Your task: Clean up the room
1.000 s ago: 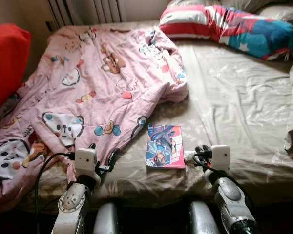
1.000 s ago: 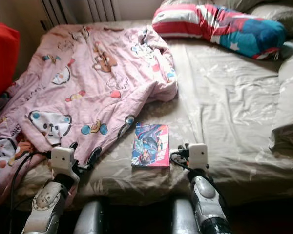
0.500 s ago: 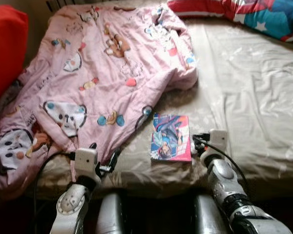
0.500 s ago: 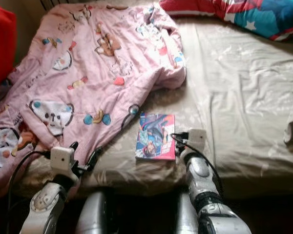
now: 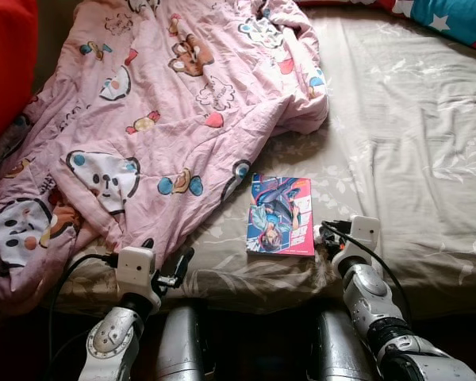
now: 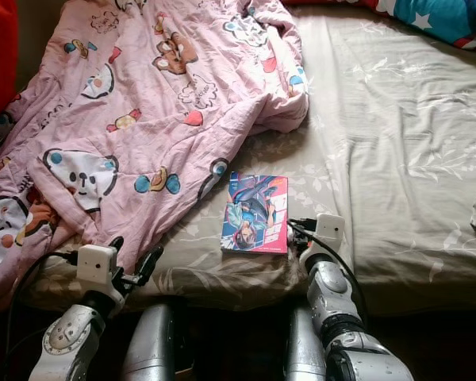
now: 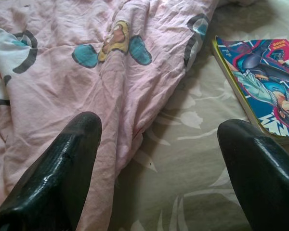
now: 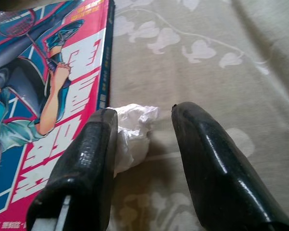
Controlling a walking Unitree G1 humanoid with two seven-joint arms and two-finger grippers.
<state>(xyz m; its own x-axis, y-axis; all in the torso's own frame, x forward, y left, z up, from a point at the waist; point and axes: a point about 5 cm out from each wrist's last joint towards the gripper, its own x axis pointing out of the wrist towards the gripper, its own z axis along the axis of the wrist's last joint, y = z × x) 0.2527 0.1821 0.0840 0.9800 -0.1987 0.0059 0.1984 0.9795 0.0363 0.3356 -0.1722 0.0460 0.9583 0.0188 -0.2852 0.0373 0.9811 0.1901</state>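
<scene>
So we're standing at the edge of the bed point(image 5: 412, 151), looking down at its tan leaf-print sheet. Using the comic book point(image 5: 281, 215) as our landmark: it lies flat on the sheet close to the near edge of the bed, cover up, bright pink and blue.

The right gripper point(image 8: 143, 139) is down just to the right of the comic book, fingers spread apart — and between them sits a small crumpled white tissue point(image 8: 131, 129), right against the book's spine side. The tissue touches the inner face of one finger point(image 8: 91, 159); the other finger stands apart from it, so nothing is pinched.

The left gripper point(image 7: 156, 159) hovers to the left of the comic book, fingers wide open with nothing between them but sheet and the hem of the pink cartoon blanket point(image 5: 151, 119). That blanket is spread in a rumpled heap left of and beyond the book, its nearest corner ending just beside the book's top left corner.

Far beyond the book, on the right, we catch a corner of a red and blue pillow point(image 5: 452, 16), and way off to the left a red cushion point(image 5: 8, 71).
</scene>
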